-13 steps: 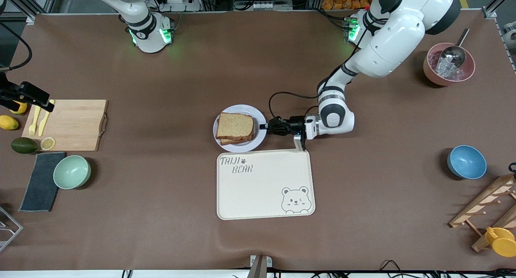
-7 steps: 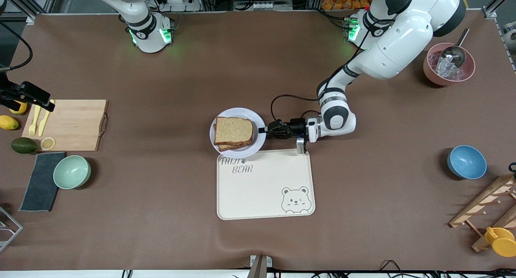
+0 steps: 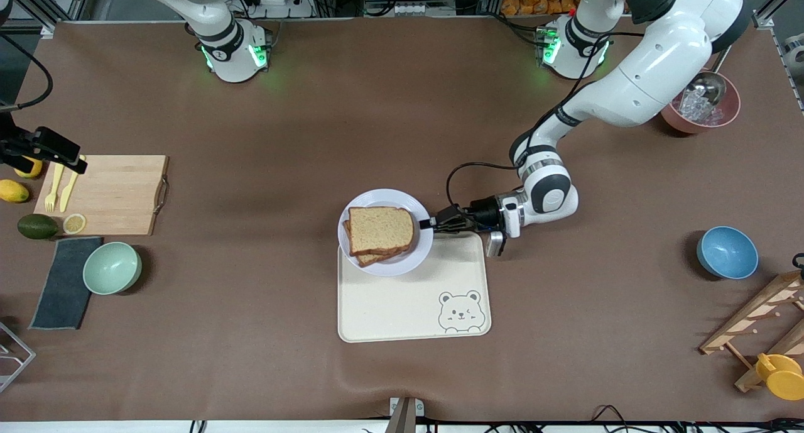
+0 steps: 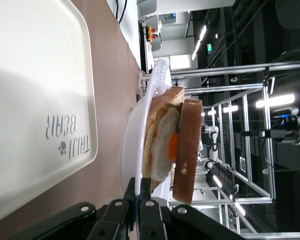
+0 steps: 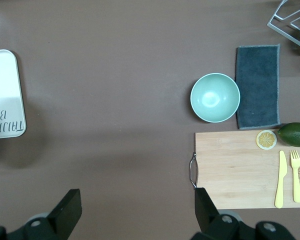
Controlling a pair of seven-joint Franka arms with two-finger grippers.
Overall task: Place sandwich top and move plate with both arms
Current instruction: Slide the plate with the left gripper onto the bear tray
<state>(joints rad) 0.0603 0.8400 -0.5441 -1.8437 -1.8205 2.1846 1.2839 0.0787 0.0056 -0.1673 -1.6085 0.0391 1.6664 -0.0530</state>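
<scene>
Left claw point(image 3: 430, 223): clamped on the plate point(image 3: 384, 200) rim, holding it over the bear-printed tray point(image 3: 408, 307).
Sandwich top point(image 3: 380, 229): on the fried-egg slice point(image 4: 162, 147) (plate tilted).
Right claw point(image 5: 135, 207): spread wide, over the counter point(image 3: 282, 137) near the cutting board point(image 5: 240, 170), waiting.

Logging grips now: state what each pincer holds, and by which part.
Left pincer is shut on the plate, gripping its rim toward the left arm's end. Right pincer is open, holding nothing.
</scene>
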